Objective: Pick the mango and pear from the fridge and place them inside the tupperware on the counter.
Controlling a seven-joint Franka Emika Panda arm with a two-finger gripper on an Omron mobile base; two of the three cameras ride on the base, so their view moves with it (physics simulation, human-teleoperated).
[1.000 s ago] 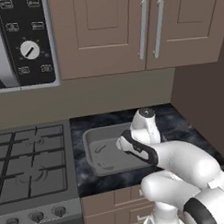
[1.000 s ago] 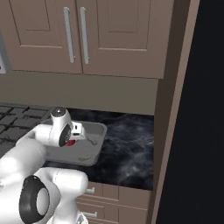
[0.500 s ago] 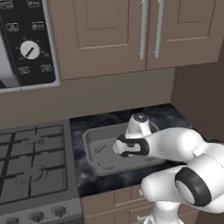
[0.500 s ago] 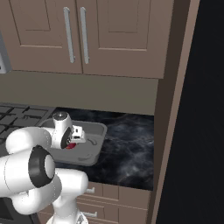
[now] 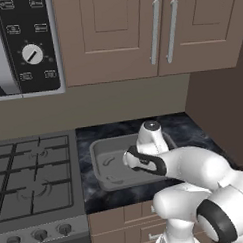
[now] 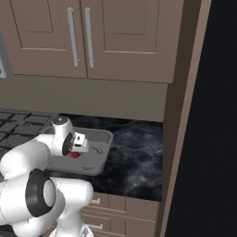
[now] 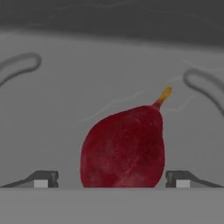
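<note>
On your far left sits the stove (image 5: 31, 182); just right of it the tupperware (image 5: 108, 166) rests on the counter (image 5: 194, 135), with the arm bent over it. In the hand view your gripper (image 7: 111, 179) is spread wide, a fingertip either side of a dark red pear (image 7: 124, 148) lying on the tray floor, and neither seems to touch it, though the lower edge is hidden. So one fruit looks delivered. You've no mango visible in the tray, so that fetch from the fridge (image 6: 217, 115), at far right, probably remains.
</note>
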